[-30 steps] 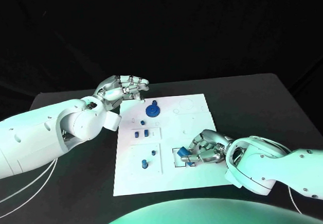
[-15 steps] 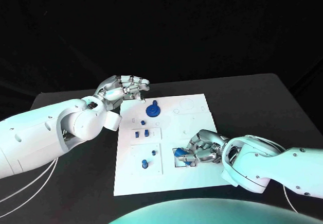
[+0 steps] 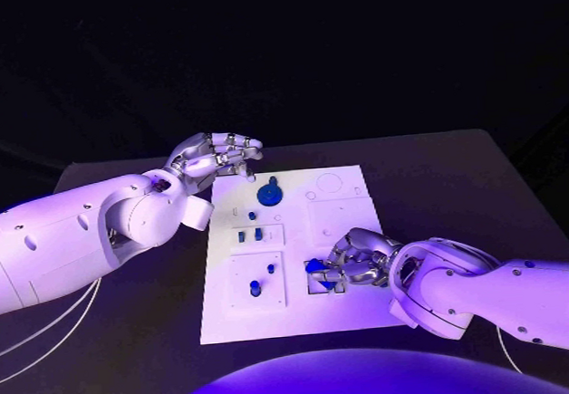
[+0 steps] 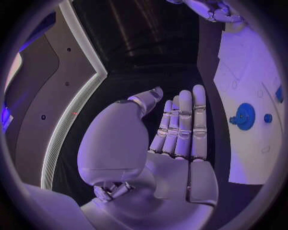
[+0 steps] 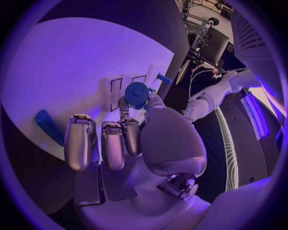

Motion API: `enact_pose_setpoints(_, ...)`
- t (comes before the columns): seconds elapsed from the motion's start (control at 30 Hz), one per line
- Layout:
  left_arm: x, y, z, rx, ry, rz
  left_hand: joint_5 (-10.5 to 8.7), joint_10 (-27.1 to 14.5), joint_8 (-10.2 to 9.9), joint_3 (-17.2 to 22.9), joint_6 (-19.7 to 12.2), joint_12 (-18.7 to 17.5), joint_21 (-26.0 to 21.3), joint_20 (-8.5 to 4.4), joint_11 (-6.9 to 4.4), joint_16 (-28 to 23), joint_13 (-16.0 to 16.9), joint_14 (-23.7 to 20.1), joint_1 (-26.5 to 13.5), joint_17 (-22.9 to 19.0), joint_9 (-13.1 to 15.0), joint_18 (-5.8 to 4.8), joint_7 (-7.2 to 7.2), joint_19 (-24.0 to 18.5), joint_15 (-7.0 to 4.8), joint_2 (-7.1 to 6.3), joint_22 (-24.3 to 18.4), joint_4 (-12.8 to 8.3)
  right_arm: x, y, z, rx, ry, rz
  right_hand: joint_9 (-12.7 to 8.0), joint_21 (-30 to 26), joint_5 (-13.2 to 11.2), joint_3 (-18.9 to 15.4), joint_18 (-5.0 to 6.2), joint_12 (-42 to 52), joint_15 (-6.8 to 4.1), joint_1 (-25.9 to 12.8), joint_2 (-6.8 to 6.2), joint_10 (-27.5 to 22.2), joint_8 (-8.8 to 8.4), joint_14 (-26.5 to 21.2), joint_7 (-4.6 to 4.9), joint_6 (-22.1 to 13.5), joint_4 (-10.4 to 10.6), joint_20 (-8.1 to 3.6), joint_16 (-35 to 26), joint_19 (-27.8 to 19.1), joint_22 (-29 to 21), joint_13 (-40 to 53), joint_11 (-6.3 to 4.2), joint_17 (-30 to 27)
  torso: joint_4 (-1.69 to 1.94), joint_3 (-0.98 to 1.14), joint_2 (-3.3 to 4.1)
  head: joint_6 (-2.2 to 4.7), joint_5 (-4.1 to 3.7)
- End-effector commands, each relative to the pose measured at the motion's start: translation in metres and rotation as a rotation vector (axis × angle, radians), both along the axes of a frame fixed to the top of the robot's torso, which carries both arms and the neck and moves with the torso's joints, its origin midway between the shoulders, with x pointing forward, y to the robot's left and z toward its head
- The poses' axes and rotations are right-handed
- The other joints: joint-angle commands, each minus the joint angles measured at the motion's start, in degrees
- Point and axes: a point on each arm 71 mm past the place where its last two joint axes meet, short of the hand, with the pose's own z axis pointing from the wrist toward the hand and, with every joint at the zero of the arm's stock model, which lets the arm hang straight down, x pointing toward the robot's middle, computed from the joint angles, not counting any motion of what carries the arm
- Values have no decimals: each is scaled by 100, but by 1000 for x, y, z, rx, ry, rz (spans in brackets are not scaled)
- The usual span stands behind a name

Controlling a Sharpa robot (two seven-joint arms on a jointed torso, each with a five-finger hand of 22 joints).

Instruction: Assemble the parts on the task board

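The white task board (image 3: pixel 344 202) lies in the middle of the table. My right hand (image 3: pixel 357 259) is over its near right part and pinches a round blue part (image 5: pixel 137 93) between thumb and finger; from the head the part (image 3: pixel 318 267) shows at the fingertips beside a dark slot. A blue cylinder (image 5: pixel 48 125) lies on the board by the fingers. A blue disc with a handle (image 3: pixel 270 193) stands at the far end. Small blue pieces (image 3: pixel 255 288) sit in the left panels. My left hand (image 3: pixel 216 154) hovers at the board's far left corner, its fingers straight and holding nothing (image 4: pixel 180 129).
The black table (image 3: pixel 454 176) extends right of the board and beyond it. My left forearm (image 3: pixel 91 233) crosses the table's left side next to the board. Round recesses (image 3: pixel 330 186) mark the board's far right part.
My right hand has edged slightly leftward over the board with the blue part still in its fingers. The left hand has stayed where it was.
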Motion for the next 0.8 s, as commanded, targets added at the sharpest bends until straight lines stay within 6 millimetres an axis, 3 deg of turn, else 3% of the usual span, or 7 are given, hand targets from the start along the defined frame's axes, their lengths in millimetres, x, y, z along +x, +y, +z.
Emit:
enact_pose_setpoints(0.03, -1, -2, 1, -10, -2, -14, -12, -35, 16, -35, -38, 19, -36, 35, -17, 2, 0, -46, -16, 3, 6, 73, 6, 7, 3, 38, -6, 0, -2, 0, -3, -29, 6, 12, 289, 41, 15, -47, -75, 39, -42, -58, 61, 193, 383, 535, -364, 397, -4, -45, 43, 126, 834, 648, -57, 1142, -2, -1, 0, 0, -15)
enact_pose_setpoints(0.47, -1, -1, 1, -9, -2, -11, -12, -52, 27, -37, -58, 29, -41, 37, -14, 6, 1, -52, -10, 4, 6, 73, 11, 8, 5, 39, -9, 1, -3, 1, -2, -59, -3, 42, 212, 78, 0, -453, -86, 48, -55, -648, 160, 222, 521, 549, -382, 424, -1, -58, 68, 147, 879, 692, -73, 1222, -2, -2, -2, 0, -31)
enact_pose_setpoints(0.8, -1, 0, 1, -8, -2, -9, -12, -52, 27, -37, -58, 29, -41, 37, -14, 6, 1, -52, -10, 4, 6, 73, 11, 8, 5, 39, -9, 1, -3, 2, -1, -71, -24, 50, 175, 73, 5, -704, -86, 29, -56, -923, 133, 224, 602, 550, -384, 415, 1, -59, 69, 148, 888, 696, -74, 1229, -2, 0, 0, 0, -28)
